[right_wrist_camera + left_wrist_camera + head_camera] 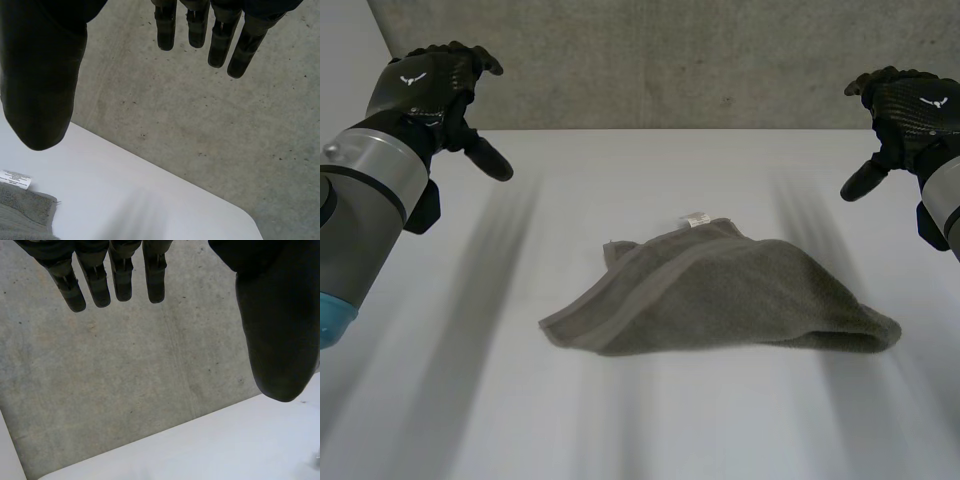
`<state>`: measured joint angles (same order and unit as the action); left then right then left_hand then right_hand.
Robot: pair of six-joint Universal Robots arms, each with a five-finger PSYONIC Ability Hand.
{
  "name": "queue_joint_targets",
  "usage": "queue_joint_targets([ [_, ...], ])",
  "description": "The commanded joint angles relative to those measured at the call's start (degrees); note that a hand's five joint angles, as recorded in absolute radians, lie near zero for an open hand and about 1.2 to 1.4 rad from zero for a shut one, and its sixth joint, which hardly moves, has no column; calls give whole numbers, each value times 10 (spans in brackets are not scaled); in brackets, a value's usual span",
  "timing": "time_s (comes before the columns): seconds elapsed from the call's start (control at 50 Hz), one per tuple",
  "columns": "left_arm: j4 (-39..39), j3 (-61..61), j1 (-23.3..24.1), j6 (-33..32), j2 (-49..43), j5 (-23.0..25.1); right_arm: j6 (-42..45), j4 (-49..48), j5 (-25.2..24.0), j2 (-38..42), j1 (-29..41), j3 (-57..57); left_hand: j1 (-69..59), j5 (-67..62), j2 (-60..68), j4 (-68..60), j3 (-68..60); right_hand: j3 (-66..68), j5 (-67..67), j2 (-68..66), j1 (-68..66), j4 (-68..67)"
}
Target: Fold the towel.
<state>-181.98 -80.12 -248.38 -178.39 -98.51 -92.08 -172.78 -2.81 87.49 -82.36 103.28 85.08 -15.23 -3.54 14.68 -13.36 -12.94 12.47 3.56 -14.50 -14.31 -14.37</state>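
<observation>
You have the towel [720, 295] lying in the middle of the table [620, 170], bunched into a loose, uneven heap with one banded edge turned over on its left side. Its white label [696, 218] sticks out at the far edge. In the right wrist view you can see that label [14, 179] and a corner of the towel [25, 215] on the table near the thumb [40, 85].

Your left hand [430, 90] hangs over the table's far left, well apart from the towel. Its fingers [95, 285] are straight and spread from the thumb [275, 330], with nothing between them.

Your right hand [910, 110] hangs over the far right, also clear of the towel. Its fingers [220, 40] are straight too, away from the thumb, and hold nothing.

Both hands point toward the concrete [670, 60] beyond the table's far edge. The towel lies between the two arms.
</observation>
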Motion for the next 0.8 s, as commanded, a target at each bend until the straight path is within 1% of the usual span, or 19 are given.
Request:
queue_joint_targets([
  [0.02,-5,-7,25,0,-14,17,9,7,-46,9,2,4,40,23,-35,34,29,-25,-36,45,43,44],
  [0.04,-5,-10,32,0,-28,30,9,7,-46,9,2,4,40,23,-35,34,29,-25,-36,45,43,44],
  [0.06,-5,-10,32,0,-28,30,11,13,-63,17,3,6,40,23,-35,34,29,-25,-36,45,43,44],
  [0.08,-5,-14,40,-2,-45,45,18,24,-79,28,4,8,40,23,-35,34,29,-25,-36,45,43,44],
  [0.1,-7,-14,49,-4,-61,61,18,24,-80,28,4,8,40,23,-35,34,29,-25,-36,45,43,44],
  [0.12,-7,-14,49,-4,-61,61,26,33,-93,42,5,10,40,23,-35,34,29,-25,-36,45,43,44],
  [0.14,-14,-15,59,-10,-76,75,34,40,-103,55,6,13,40,23,-35,34,29,-25,-36,45,43,44],
  [0.18,-21,-17,68,-20,-90,86,43,44,-109,67,6,18,40,23,-35,34,29,-25,-36,45,43,44],
  [0.28,-50,-21,91,-59,-138,103,67,43,-113,97,-1,40,40,23,-35,34,29,-25,-36,45,43,44],
  [0.32,-66,-11,112,-92,-176,111,76,41,-111,102,-3,48,40,23,-35,34,29,-25,-36,45,43,44],
  [0.38,-75,0,123,-110,-199,119,90,39,-112,108,-18,61,40,23,-35,34,29,-25,-36,45,43,44],
  [0.42,-85,28,133,-136,-243,141,96,39,-114,110,-32,66,37,20,-31,34,29,-25,-36,45,43,44],
  [0.46,-87,42,135,-143,-261,153,97,38,-114,113,-49,66,32,15,-26,34,29,-25,-36,45,43,44],
  [0.52,-87,72,143,-149,-298,180,97,32,-114,120,-55,64,22,5,-16,34,29,-25,-36,45,43,44],
  [0.54,-87,72,143,-149,-298,180,97,32,-114,120,-55,64,22,5,-16,34,29,-25,-36,45,43,44],
  [0.58,-88,98,151,-151,-330,204,97,27,-113,121,-56,64,10,-7,-4,34,29,-25,-36,45,43,44],
  [0.66,-88,127,153,-151,-358,219,97,17,-114,127,-58,67,-19,-36,24,34,29,-25,-36,45,43,44],
  [0.72,-87,155,156,-151,-388,226,98,16,-112,134,-58,67,-84,-101,90,34,29,-25,-36,45,43,44],
  [0.8,-87,176,164,-151,-411,240,100,16,-113,137,-58,67,-105,-121,110,34,29,-25,-36,45,43,44],
])
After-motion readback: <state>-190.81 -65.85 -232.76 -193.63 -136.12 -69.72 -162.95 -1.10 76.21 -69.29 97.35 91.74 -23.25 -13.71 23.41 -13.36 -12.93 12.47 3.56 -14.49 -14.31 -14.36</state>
